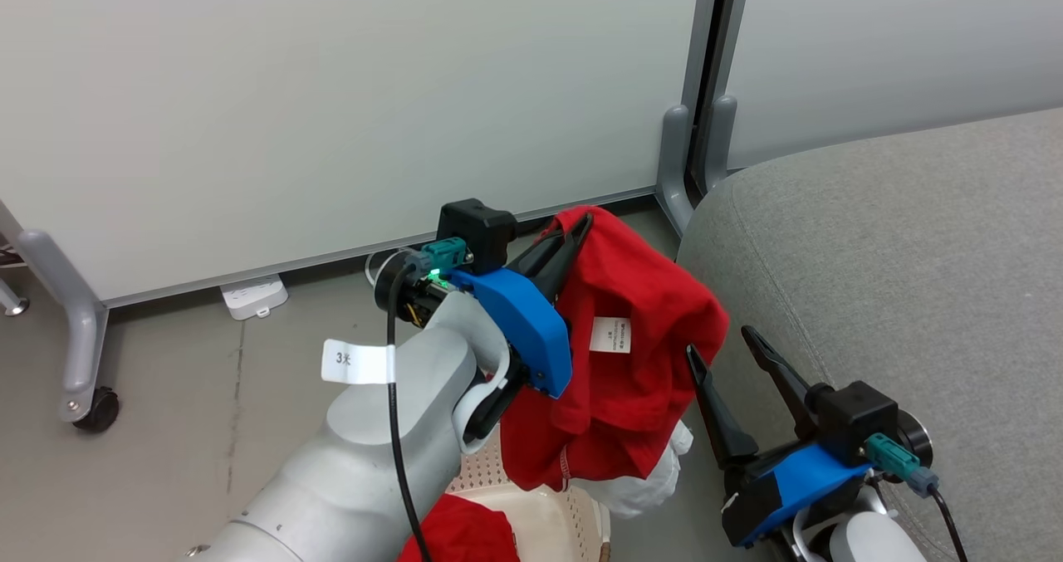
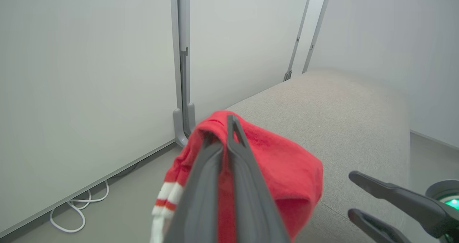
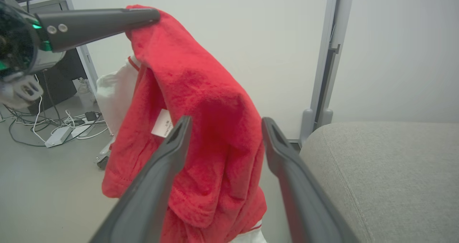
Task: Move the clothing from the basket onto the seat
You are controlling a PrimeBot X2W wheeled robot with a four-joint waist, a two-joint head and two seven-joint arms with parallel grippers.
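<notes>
At the head view's bottom edge the basket (image 1: 544, 519) is cut off and partly hidden by the left forearm (image 1: 390, 437), a second red garment (image 1: 462, 535) half seen inside it. Above it a red garment (image 1: 639, 379) is hung from the left pincer (image 1: 576, 225), clamped together on its top fold, just beside the rounded edge of the seat (image 1: 897, 280). The right pincer (image 1: 717, 341) is held spread apart near the cloth, gripping nothing, and bare floor (image 1: 183, 396) is left open up to the partition (image 1: 332, 114).
</notes>
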